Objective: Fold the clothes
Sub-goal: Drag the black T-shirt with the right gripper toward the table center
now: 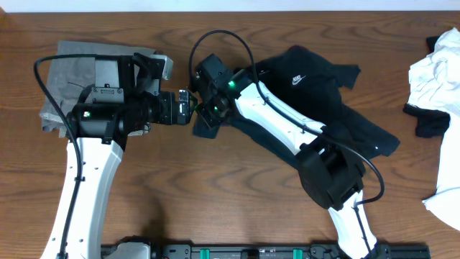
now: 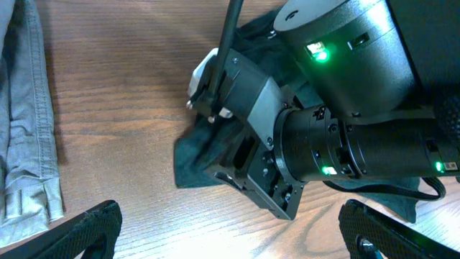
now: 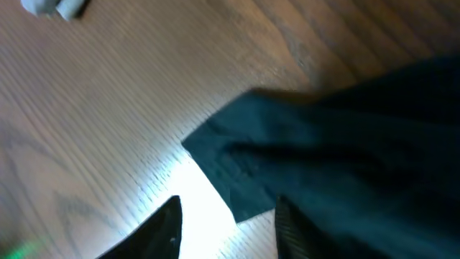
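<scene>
A black T-shirt [image 1: 316, 93] with a small white chest logo lies crumpled right of centre. In the right wrist view one corner of the T-shirt [image 3: 237, 173] rests flat on the wood. My right gripper [image 1: 203, 119] [image 3: 226, 230] hovers over that corner, open, with the cloth's tip and some bare table between its fingers. Grey trousers [image 1: 72, 65] [image 2: 29, 108] lie at the far left under my left arm. My left gripper [image 1: 185, 108] [image 2: 230, 216] points right toward the right wrist, wide open and holding nothing. A white garment [image 1: 438, 68] sits at the right edge.
The two wrists nearly touch at the table's centre, and the right wrist [image 2: 338, 79] fills much of the left wrist view. A small dark piece [image 1: 431, 122] lies on the white garment. More white fabric [image 1: 447, 194] shows at the lower right edge.
</scene>
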Robot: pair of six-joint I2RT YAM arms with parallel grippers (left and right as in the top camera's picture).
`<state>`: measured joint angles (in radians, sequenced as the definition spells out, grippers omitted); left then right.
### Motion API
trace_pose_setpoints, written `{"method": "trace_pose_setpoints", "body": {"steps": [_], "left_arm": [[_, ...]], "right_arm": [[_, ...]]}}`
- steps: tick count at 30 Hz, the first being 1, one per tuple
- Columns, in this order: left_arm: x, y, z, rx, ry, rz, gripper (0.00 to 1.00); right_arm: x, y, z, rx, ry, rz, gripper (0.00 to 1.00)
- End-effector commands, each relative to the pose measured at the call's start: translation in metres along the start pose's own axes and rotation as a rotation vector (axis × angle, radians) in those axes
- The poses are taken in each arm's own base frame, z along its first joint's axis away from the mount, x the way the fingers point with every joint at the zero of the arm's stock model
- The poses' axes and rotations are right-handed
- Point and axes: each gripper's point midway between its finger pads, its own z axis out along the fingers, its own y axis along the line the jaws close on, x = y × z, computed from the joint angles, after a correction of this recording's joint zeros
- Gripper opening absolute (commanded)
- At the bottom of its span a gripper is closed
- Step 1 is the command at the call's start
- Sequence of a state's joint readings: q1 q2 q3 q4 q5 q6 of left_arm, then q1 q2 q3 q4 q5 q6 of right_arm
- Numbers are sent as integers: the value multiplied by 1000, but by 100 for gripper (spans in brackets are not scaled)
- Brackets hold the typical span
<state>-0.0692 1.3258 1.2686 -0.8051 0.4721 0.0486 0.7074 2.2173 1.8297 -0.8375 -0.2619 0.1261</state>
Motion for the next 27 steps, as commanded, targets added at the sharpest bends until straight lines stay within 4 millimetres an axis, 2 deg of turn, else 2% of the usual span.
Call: {"method": "trace_pose_setpoints", "body": {"steps": [1,5,7,11,12,17,21,24,27], "left_arm": [[-3,-5,-1,18,-4,-1,98],[-3,-5,-1,18,-4,-1,98],[-3,-5,-1,18,-4,-1,98],[-3,-5,-1,18,-4,-1,98],[-3,-5,-1,18,-4,-1,98],[-3,-5,-1,18,-4,-1,98],[-3,-5,-1,18,-4,-1,98],[-4,-5,-1,18,-7,0,98],[-25,-6,-2,20,-90,37,98]], "right_arm": [[-18,-16,-26,2,-58,36,43],[-36,-42,-68,21,-150,81,47],[-40,-62,-93,38,-191,118,58],[-32,-111,-130,83,-218,223,59],[-28,-129,-137,97,-220,261,59],[-13,-196,-158,155,-249,371,54],[-1,-240,-165,211,-261,426,45],[11,-276,-170,312,-255,477,45],[26,-305,-181,401,-252,526,47]]}}
